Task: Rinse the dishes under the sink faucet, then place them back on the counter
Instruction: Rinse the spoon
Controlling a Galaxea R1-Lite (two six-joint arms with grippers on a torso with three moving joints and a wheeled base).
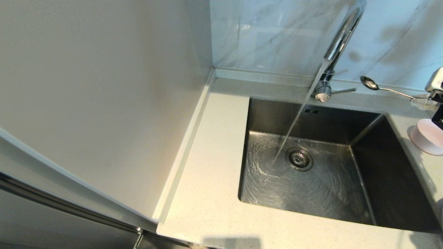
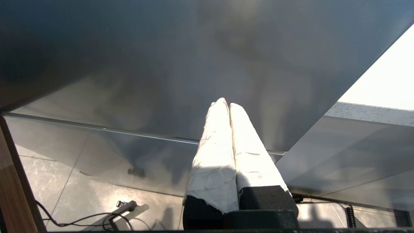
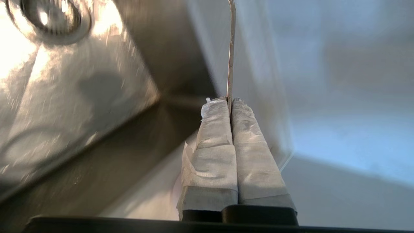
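Steel, brushed and rectangular: sink (image 1: 391, 173) sunk into off-white speckled stone table (image 1: 214, 173), with round metal drain strainer (image 1: 299, 159) in the sink floor. Water (image 1: 294, 124) streaming from tall chrome gooseneck faucet (image 1: 341, 38) behind the sink, landing just beside the strainer. Small round pale pink bowl (image 1: 427, 136) resting on the table just right of the sink. Right pincer (image 3: 230, 101) closed on the thin handle of a shiny metal spoon (image 1: 369, 83) — held above the table behind the sink's right rear corner, spoon head toward the faucet. Left pincer (image 2: 229, 105) closed on nothing, parked well away from the sink beside a grey cabinet panel (image 2: 161, 64).
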